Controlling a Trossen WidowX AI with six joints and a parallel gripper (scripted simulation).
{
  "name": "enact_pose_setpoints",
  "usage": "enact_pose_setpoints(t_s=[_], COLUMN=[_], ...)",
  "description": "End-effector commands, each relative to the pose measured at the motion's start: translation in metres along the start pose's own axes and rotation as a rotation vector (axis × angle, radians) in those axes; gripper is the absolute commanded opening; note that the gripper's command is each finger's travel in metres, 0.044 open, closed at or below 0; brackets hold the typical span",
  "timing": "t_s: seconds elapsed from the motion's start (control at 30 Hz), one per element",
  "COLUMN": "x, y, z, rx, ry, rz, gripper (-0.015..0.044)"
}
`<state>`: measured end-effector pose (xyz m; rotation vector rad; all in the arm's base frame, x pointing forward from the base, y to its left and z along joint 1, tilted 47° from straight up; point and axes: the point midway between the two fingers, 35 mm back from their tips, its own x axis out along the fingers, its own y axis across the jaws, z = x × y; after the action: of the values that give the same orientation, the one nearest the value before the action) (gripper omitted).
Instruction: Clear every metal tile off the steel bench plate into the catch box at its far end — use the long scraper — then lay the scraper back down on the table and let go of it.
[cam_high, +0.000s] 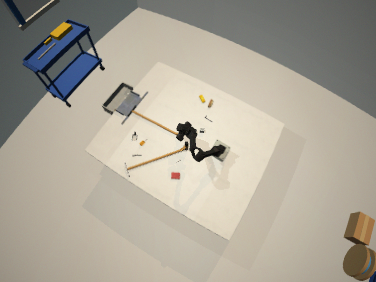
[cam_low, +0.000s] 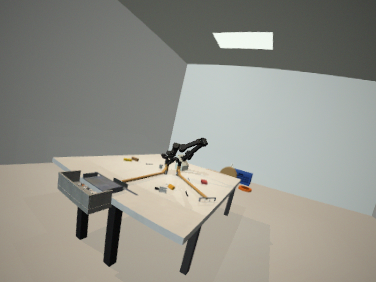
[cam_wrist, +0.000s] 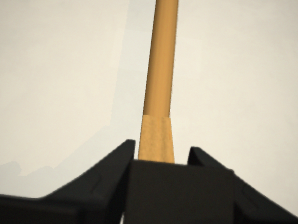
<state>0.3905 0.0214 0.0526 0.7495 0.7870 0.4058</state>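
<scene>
The long scraper (cam_high: 155, 123) (cam_low: 145, 176) (cam_wrist: 162, 60) has a wooden handle and a wide dark blade (cam_low: 120, 183) at the near end of the plate. My gripper (cam_high: 180, 134) (cam_low: 166, 166) (cam_wrist: 161, 151) is shut on the scraper handle's end. The steel bench plate (cam_high: 130, 103) (cam_low: 102, 182) shows no tile that I can make out, but it is small in view and partly hidden by the blade. The catch box (cam_low: 75, 192) at the plate's far end, beyond the table edge, holds small pale pieces. Whether the blade touches the plate or table is too small to tell.
A second long-handled tool (cam_high: 155, 158) (cam_low: 192, 185) lies on the table beside the arm. A red block (cam_high: 175, 176) (cam_low: 204, 182), an orange piece (cam_high: 142, 143) (cam_low: 171, 186), a yellow piece (cam_high: 202, 98) and a brown piece (cam_high: 210, 103) lie around. A blue cart (cam_high: 77, 76) stands beyond the table.
</scene>
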Motion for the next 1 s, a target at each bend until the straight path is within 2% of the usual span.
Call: enact_pose_setpoints(t_s=[0.0,0.97], x=[-0.007,-0.025], y=[0.002,-0.007], z=[-0.001,-0.032], rx=[-0.011,-0.006], ry=[-0.017,-0.018], rz=[0.003,-0.002], gripper=[0.0000,0.0000])
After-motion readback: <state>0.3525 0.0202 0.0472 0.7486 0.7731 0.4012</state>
